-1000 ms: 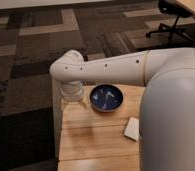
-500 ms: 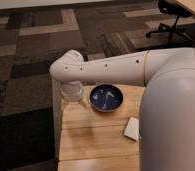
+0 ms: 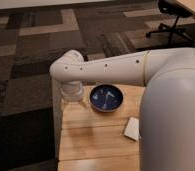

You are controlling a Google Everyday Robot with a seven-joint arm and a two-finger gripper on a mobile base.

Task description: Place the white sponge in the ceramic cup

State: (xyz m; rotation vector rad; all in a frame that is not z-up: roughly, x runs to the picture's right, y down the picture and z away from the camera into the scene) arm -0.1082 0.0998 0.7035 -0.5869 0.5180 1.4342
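Observation:
My gripper point(image 3: 73, 98) hangs from the arm's wrist over the far left corner of the wooden table point(image 3: 93, 137), just left of the blue bowl. An off-white rectangular block, the white sponge point(image 3: 132, 128), lies on the table at the right, partly hidden behind my arm's large white body. The ceramic cup does not show; the wrist and gripper cover the spot beneath them.
A wide dark blue bowl point(image 3: 106, 97) sits at the back middle of the table. My white arm point(image 3: 116, 70) spans the view above it and its body point(image 3: 173, 115) fills the right. Patterned carpet lies around; an office chair point(image 3: 173, 20) stands far right.

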